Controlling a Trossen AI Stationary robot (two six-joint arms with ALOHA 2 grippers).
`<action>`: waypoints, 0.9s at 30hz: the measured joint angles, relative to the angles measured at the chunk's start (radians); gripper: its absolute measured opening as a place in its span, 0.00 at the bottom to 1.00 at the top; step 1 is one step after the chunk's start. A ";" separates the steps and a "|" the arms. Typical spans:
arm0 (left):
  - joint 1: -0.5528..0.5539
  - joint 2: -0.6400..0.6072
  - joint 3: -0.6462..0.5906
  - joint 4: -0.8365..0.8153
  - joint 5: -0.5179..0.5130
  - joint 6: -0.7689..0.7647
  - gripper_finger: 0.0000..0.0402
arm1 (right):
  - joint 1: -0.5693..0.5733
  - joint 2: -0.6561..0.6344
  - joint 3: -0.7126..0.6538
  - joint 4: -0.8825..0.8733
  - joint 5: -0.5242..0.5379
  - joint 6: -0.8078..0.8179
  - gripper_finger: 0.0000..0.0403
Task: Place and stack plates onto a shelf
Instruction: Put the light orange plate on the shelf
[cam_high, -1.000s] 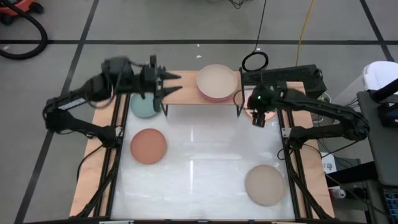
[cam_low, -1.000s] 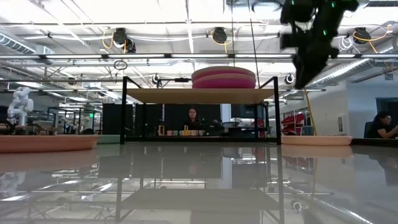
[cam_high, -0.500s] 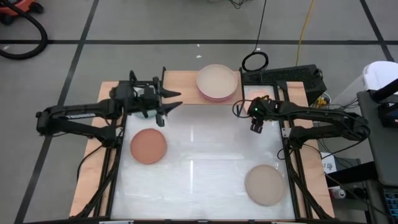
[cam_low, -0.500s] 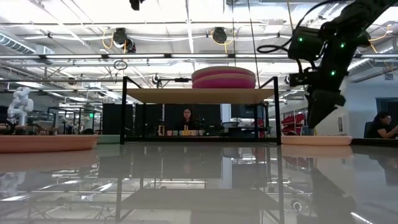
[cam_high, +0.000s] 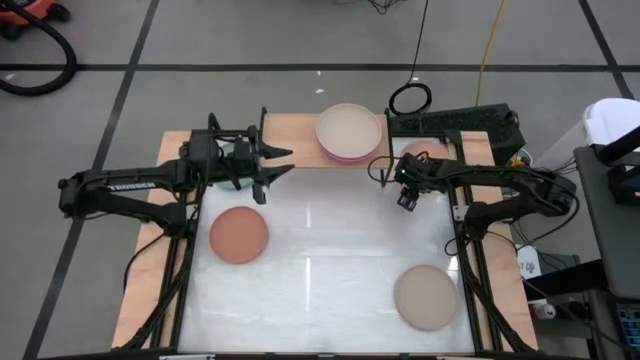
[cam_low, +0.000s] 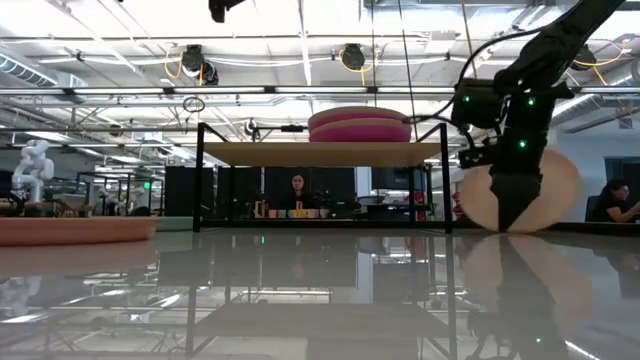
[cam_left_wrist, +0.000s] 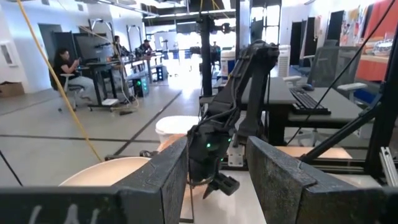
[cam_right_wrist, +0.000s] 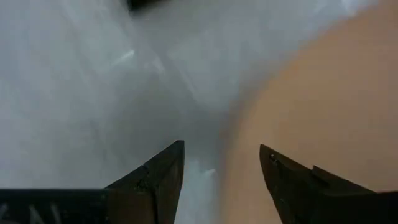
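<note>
Two round matte plates, beige over magenta (cam_high: 349, 131), sit stacked on the light wooden shelf (cam_high: 300, 152), while the right gripper (cam_high: 405, 199) tilts a peach-pink plate (cam_low: 558, 190) beside it, whether gripped I cannot tell, and the left gripper (cam_high: 283, 162) hovers spread, empty.

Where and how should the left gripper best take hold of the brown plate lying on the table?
Grip the brown plate by its rim, on the edge facing the shelf, nearest the left gripper. It lies flat on the table and looks much wider than the gripper's opening, so only the thin rim would fit. Come down steeply from above, probably slipping one finger under the edge.
</note>
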 joint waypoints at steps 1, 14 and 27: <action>0.000 0.000 0.000 -0.002 0.000 0.000 0.42 | -0.003 0.011 -0.001 -0.003 -0.002 0.002 0.48; 0.000 0.000 0.000 -0.030 0.000 0.004 0.42 | -0.004 0.009 -0.002 0.012 0.000 0.035 0.46; -0.005 0.000 0.000 -0.030 0.000 0.002 0.42 | 0.002 0.002 -0.001 -0.024 -0.006 0.096 0.02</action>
